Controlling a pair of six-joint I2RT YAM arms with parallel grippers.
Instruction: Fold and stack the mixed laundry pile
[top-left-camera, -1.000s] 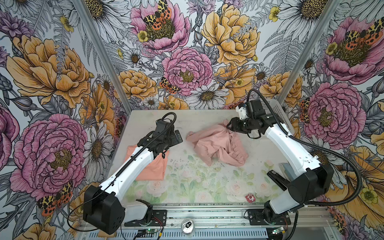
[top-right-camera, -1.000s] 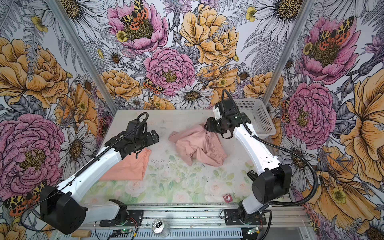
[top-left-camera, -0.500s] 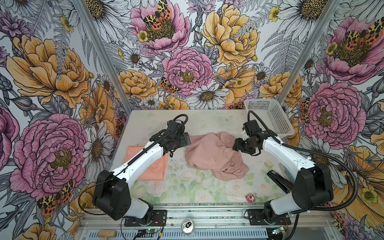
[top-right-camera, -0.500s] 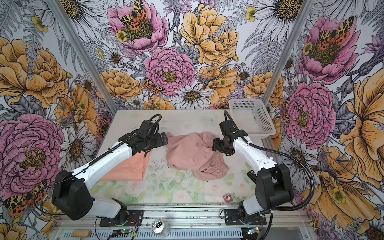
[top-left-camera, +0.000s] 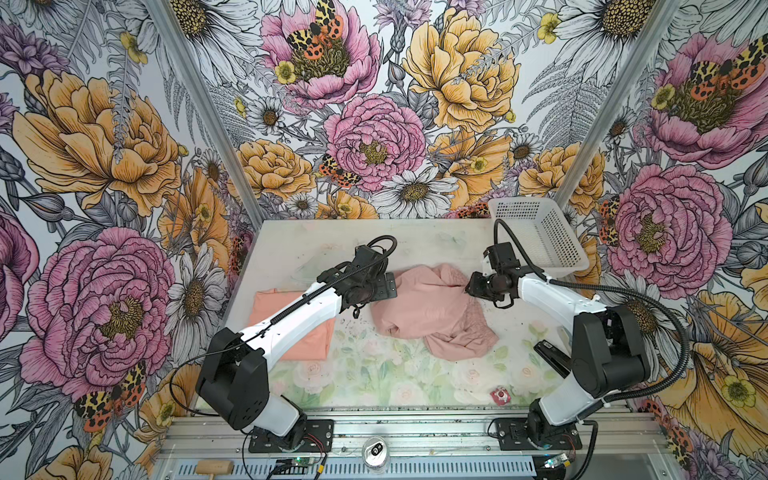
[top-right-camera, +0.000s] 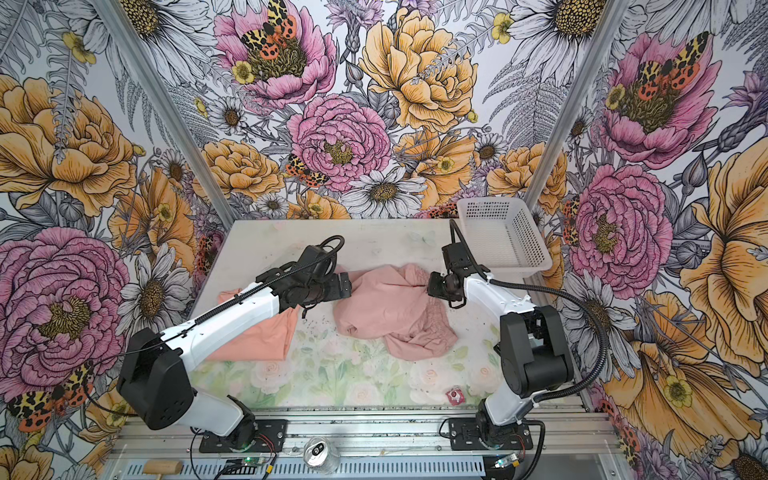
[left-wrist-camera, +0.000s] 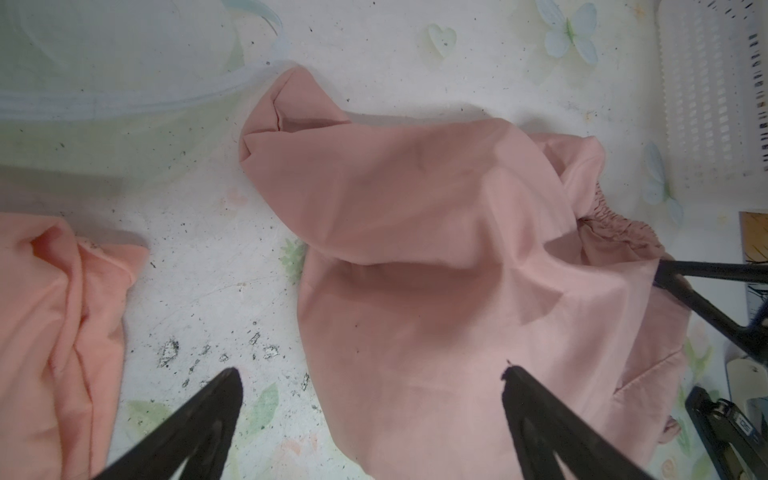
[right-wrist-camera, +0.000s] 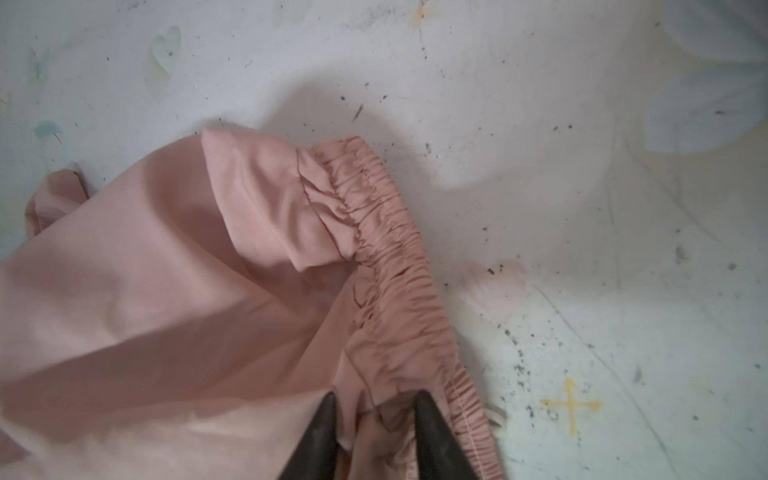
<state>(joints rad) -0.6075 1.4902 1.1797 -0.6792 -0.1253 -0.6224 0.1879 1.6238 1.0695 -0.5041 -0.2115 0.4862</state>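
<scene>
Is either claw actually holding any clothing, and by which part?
The right gripper pinches the pink garment beside its gathered elastic edge. The left gripper is open, holding nothing.

Left claw (left-wrist-camera: 370, 374) gapes wide; right claw (right-wrist-camera: 376, 397) is pinched nearly closed.

T-shirt (top-left-camera: 309, 345): lies left on the worktop (top-left-camera: 374, 374); garment (top-left-camera: 432, 311): lies mid-worktop, right of it, apart; basket (top-left-camera: 540, 245): stands in the far right corner; left end effector (left-wrist-camera: 370, 376): hangs over the garment's left edge; right end effector (right-wrist-camera: 374, 401): sits at its right edge.
</scene>
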